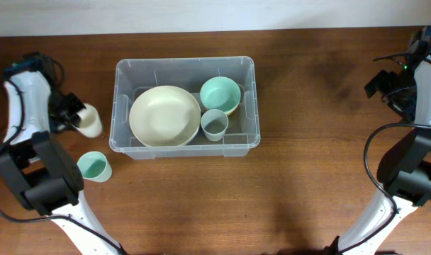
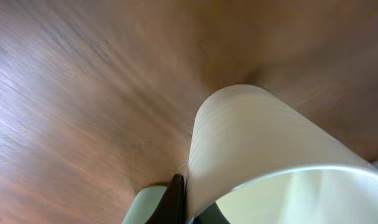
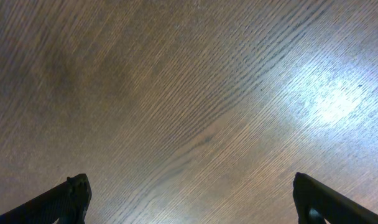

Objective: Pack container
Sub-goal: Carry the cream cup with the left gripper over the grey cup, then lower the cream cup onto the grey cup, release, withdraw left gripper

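Note:
The container point(image 1: 124, 71), a large clear plastic bin, stands mid-table. It holds a wide cream bowl point(image 1: 164, 115), a mint bowl point(image 1: 220, 94) and a grey-blue cup point(image 1: 215, 125). Left of the bin, my left gripper point(image 1: 75, 115) is shut on the rim wall of a cream cup point(image 1: 91, 122). In the left wrist view the cream cup point(image 2: 257, 143) fills the lower right of the frame, with a black finger point(image 2: 175, 198) pressed against its wall. My right gripper point(image 1: 384, 83) hangs open at the far right. Its fingers point(image 3: 74, 194) show only bare wood between them.
A mint cup point(image 1: 94, 167) stands upright on the table below the left gripper, just left of the bin's front corner. Both arm bases sit along the front edge of the wooden table point(image 1: 315, 163), well in from the corners.

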Action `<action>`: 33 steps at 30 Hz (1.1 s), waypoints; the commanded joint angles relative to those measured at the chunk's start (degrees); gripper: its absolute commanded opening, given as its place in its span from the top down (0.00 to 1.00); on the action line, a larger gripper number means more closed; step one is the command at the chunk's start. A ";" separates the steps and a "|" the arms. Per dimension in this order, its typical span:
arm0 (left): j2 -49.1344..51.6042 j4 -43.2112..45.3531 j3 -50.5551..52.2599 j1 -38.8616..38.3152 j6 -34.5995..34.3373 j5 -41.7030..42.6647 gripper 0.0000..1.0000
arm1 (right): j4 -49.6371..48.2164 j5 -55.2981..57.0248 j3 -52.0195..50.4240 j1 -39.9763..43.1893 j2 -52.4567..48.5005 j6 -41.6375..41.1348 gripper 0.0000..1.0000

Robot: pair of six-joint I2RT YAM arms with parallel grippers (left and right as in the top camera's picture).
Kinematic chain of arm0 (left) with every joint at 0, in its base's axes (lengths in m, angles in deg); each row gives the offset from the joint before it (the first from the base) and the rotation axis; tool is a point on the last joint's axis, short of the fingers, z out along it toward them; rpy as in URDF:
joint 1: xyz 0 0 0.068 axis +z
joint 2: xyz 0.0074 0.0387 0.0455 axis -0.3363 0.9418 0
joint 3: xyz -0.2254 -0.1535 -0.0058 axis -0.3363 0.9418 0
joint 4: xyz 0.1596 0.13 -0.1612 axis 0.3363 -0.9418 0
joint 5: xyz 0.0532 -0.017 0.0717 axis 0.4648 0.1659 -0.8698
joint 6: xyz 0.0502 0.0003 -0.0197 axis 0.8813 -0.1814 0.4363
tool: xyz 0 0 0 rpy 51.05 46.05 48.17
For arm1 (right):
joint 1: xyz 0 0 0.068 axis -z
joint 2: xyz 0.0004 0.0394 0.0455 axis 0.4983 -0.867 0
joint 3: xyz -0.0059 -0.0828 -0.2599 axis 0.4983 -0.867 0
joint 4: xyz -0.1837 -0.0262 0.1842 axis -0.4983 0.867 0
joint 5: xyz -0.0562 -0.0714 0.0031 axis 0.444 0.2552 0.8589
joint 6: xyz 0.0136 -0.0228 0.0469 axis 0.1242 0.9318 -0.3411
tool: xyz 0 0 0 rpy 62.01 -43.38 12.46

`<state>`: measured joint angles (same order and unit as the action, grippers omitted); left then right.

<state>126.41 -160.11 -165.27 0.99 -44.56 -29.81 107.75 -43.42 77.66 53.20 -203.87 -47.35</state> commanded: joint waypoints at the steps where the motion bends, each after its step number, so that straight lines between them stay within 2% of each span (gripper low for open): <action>1: -0.81 -3.85 -14.19 1.11 0.35 -0.11 0.99 | 0.02 0.11 -0.11 -0.04 0.83 -0.13 0.01; 2: -1.03 -6.32 -22.60 0.44 2.08 2.60 0.99 | 0.02 0.11 -0.11 -0.04 0.83 -0.13 0.01; 7: -2.19 -11.80 -42.93 -6.27 11.04 16.76 0.99 | 0.00 0.11 -0.11 -0.04 0.83 -0.13 0.01; 9: -2.97 -13.31 -48.26 -11.63 14.08 18.18 0.99 | 0.00 0.11 -0.11 -0.04 0.83 -0.13 0.01; 12: -3.48 -15.02 -52.41 -21.70 16.20 15.89 0.99 | 0.02 0.11 -0.11 -0.04 0.83 -0.13 0.01; 15: -3.15 -16.13 -52.00 -31.08 16.15 14.05 0.99 | 0.00 0.11 -0.11 -0.04 0.83 -0.11 0.01; 17: -2.64 -17.38 -48.00 -39.91 16.20 12.96 0.99 | 0.00 0.11 -0.11 -0.04 0.83 -0.13 0.01; 19: -2.60 -18.05 -44.85 -43.15 16.17 12.00 0.99 | 0.02 0.11 -0.11 -0.04 0.83 -0.13 0.01; 23: -2.60 -19.47 -39.56 -45.81 15.06 11.98 0.99 | 0.02 0.11 -0.11 -0.04 0.83 -0.13 0.01; 33: -2.38 -17.40 -26.77 -45.88 14.49 12.00 0.99 | 0.02 0.11 -0.11 -0.04 0.83 -0.13 0.01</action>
<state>123.62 -177.92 -194.49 -45.08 -29.76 -17.39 107.77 -43.42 77.66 53.20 -203.87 -47.33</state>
